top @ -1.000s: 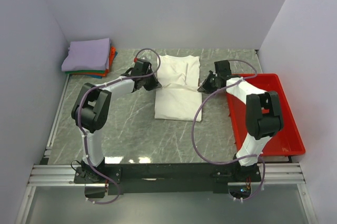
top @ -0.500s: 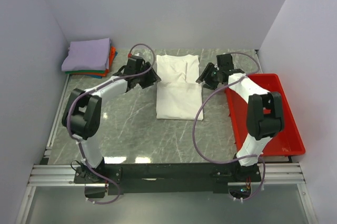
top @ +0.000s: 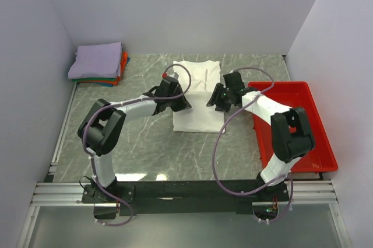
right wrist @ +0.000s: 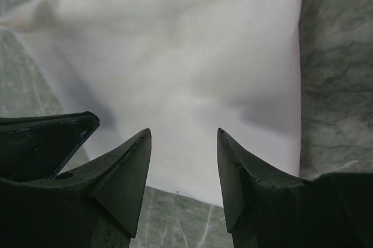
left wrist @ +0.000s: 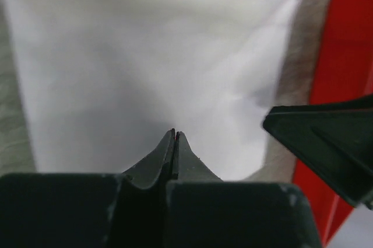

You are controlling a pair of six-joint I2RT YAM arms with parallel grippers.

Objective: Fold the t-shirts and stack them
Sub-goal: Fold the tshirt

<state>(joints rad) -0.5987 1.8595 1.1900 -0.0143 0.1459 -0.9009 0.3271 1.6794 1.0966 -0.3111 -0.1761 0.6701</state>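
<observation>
Left gripper (left wrist: pixel 175 133) is pinched shut, no cloth visibly caught. The right gripper (right wrist: pixel 182 134) stands spread above the white t-shirt (top: pixel 198 116), which lies part-folded in the middle of the table (top: pixel 145 140). Folding looks midway. The next move likely calls for both to grasp the shirt's edges.

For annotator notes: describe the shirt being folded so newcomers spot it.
On the marble table, look centre, between the left gripper and right gripper. The white t-shirt lies there, the only white one; the others form a coloured stack far left.
</observation>
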